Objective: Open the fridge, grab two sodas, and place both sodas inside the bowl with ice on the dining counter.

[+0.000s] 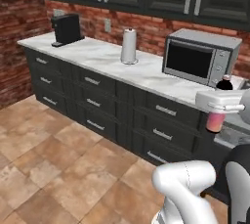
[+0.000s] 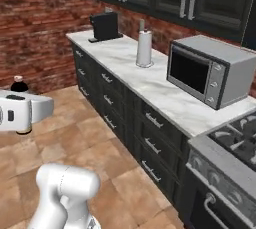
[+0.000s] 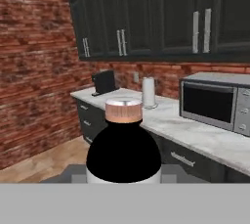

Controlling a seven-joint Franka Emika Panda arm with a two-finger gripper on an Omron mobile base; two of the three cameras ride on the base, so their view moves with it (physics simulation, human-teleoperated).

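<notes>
Left of the microwave (image 1: 201, 57), your hand (image 1: 218, 104) pinches one soda (image 1: 215, 120) upright above the floor — first bottle is fetched. Bowl, dining counter and second soda are out of sight — both placements remain.

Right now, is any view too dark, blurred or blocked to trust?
Left base view: evenly lit, soft, the soda readable below the end effector. Right base view: same flat light, microwave clear. Hand view: the soda's dark neck blocks the lower centre.
</notes>
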